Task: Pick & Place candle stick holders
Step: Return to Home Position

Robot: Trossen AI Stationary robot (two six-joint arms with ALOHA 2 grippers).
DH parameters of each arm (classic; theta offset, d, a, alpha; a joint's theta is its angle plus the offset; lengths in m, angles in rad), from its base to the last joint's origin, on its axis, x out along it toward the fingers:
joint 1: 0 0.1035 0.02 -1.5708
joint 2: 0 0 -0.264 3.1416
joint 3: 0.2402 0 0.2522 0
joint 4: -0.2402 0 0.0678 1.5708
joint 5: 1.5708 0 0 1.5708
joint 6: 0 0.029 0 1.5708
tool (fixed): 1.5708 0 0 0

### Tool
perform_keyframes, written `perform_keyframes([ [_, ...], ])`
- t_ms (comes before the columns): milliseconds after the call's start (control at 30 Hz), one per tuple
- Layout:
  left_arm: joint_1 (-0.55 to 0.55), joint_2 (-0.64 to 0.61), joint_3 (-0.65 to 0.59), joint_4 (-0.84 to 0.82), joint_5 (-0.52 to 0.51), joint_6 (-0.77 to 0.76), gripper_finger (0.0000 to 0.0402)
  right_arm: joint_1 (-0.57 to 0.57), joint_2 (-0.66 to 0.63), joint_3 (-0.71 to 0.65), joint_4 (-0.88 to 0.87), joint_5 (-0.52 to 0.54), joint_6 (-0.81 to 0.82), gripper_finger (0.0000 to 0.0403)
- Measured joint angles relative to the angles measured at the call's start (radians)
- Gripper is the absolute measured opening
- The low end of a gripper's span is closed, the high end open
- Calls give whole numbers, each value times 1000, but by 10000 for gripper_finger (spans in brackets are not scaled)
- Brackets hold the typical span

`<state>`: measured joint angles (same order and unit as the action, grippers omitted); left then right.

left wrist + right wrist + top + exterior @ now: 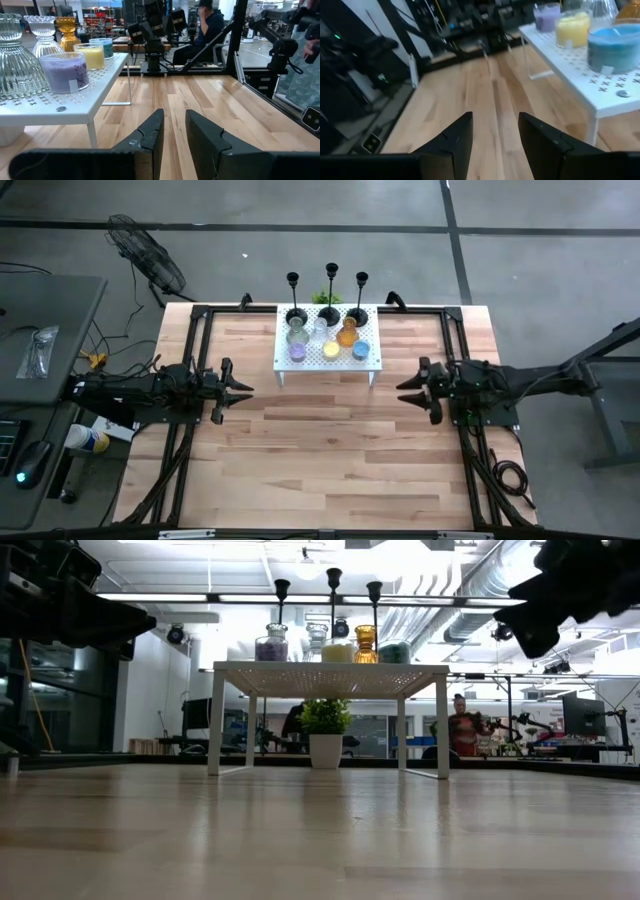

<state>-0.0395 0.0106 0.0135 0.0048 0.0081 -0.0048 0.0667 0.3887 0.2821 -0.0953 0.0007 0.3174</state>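
The white shelf [345, 362] stands at the far middle of the wooden table [330, 450], its long side running left to right. Along its back edge 3 black candlesticks [334, 600] stand in a row. Each is upright with its long axis vertical, the round base down and the small cup on top. Just in front of them sit 2 clear cups [297, 335] and the orange cup [347, 335]. The front row holds the purple cup [298, 353], the yellow cup [331, 350] and the blue cup [361, 350], left to right. All the cups are upright and stand close together.

A potted plant [325, 720] stands behind the shelf and shows between its legs in the low view. A fan [150, 255] stands on the floor beyond the table's far left corner, and a desk [50, 330] sits off to the left. A person [462, 725] is in the room behind.

The left gripper [243, 390] hangs over the table's left side, nearer than the shelf, and points toward the middle. Its fingers are a narrow gap apart and hold nothing. The right gripper [404, 391] faces it from the right side with its fingers spread wider, also empty. The 2 grippers are well apart. Only bare wood lies between them and between each one and the shelf.
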Motion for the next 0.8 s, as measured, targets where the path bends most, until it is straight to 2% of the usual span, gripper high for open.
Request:
perform_keyframes([
  [200,0,0,0,0,0,0,77,24,-110,-137,139,1,1,151],
  [467,0,0,0,0,0,0,77,25,-237,-213,130,1,1,152],
  [800,0,0,0,0,0,0,77,25,-335,-217,18,12,-7,152],
])
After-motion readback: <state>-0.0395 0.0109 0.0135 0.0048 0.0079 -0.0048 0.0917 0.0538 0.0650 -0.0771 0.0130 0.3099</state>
